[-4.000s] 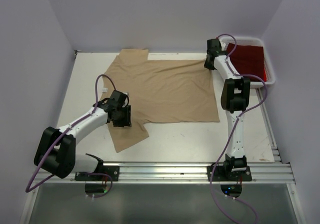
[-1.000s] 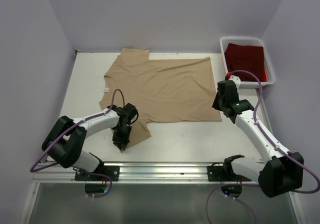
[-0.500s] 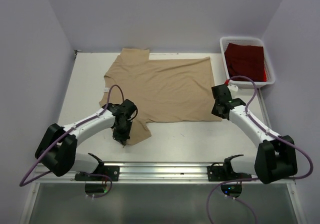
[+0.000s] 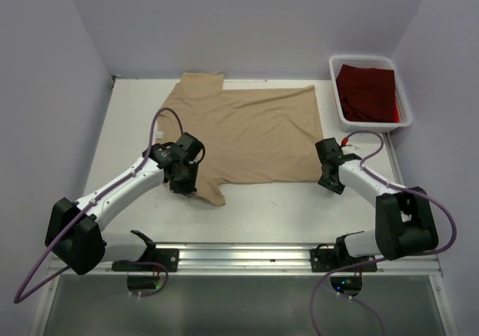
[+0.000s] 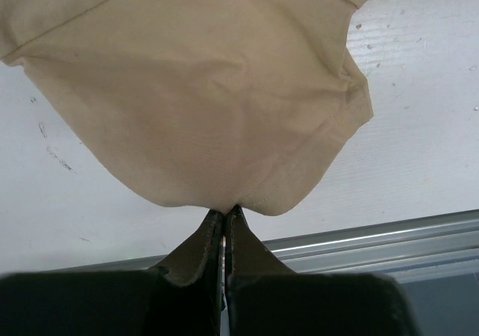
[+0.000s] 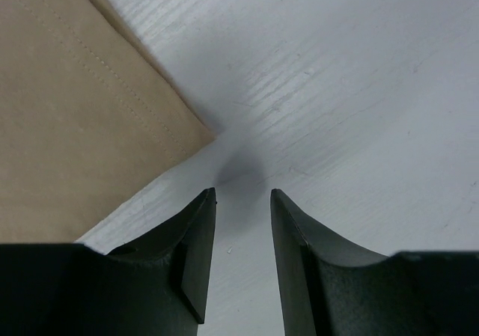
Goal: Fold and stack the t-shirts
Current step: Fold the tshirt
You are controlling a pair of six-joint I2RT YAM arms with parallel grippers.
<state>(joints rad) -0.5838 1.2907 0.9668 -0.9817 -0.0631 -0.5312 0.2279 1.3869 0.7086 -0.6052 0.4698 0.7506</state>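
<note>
Away in the far right corner, a white plastic bin (image 4: 361, 56) holds a dark red cloth t-shirt (image 4: 367, 90). A plain tan cloth t-shirt (image 4: 247, 130) lies spread and lightly wrinkled across the middle of the white table (image 4: 284, 209). The left gripper (image 5: 225, 212), its 2 fingers pressed together, pinches the hem of the near sleeve. The right gripper (image 6: 243, 194) hovers, jaws apart, over bare table just beside the tan shirt's near right corner.

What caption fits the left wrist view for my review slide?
Left gripper shut on the sleeve edge of the tan t-shirt, with white table and metal rail beyond.
</note>
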